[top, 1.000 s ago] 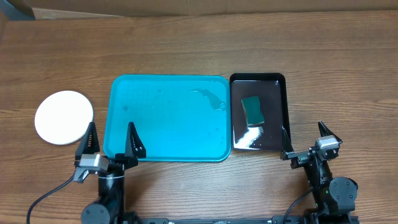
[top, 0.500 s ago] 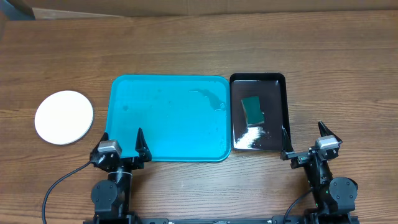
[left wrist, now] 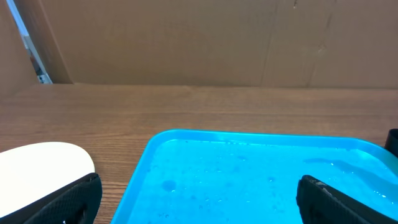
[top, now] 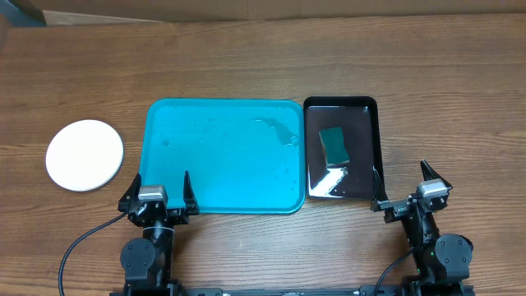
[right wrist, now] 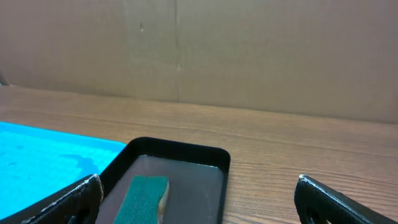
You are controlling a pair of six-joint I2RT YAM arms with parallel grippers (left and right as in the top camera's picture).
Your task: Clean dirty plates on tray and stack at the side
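Tray point(top: 215, 168): glossy turquoise round-cornered rectangle

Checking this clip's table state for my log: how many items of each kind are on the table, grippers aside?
Plates: 1 seen, the white plate; any beneath it are hidden
Trays: 2, the turquoise tray and the black tray
Sponges: 1, the green sponge
Total: 4
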